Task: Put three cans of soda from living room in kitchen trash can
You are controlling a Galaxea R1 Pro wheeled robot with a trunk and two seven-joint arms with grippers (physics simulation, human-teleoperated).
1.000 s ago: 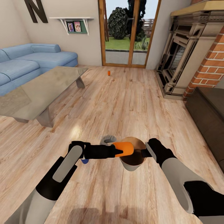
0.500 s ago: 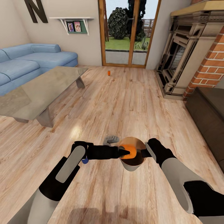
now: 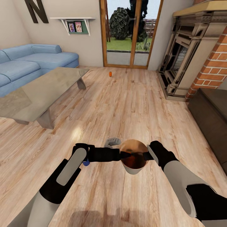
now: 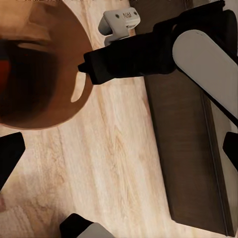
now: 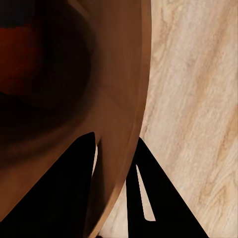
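You are in the living room, with the sofa (image 3: 34, 61), the glass-topped table (image 3: 37, 91) and the fireplace (image 3: 186, 53) around you, so the kitchen leg of the job is not yet done. The bin (image 3: 134, 156) hangs off the plank floor, mouth up and upright, its long axis near vertical. Your right gripper (image 3: 147, 155) is pinched onto its rim; in the right wrist view one dark finger sits inside the wall and one outside (image 5: 148, 198). Your left gripper (image 3: 127, 154) reaches in over the bin's mouth from the other side; whether its fingers are spread or closed, I cannot tell from these pictures.

An orange-red shape lies deep inside the bin (image 4: 4, 69), which I judge to be one soda can already dropped in; how it lies is too dark to say.

Two cans remain, as far as I can see. A blue one (image 3: 85, 163) peeks out on the floor just under your left forearm, mostly hidden. An orange one (image 3: 110, 74) stands upright, long axis vertical, well away near the glass doors (image 3: 130, 33).
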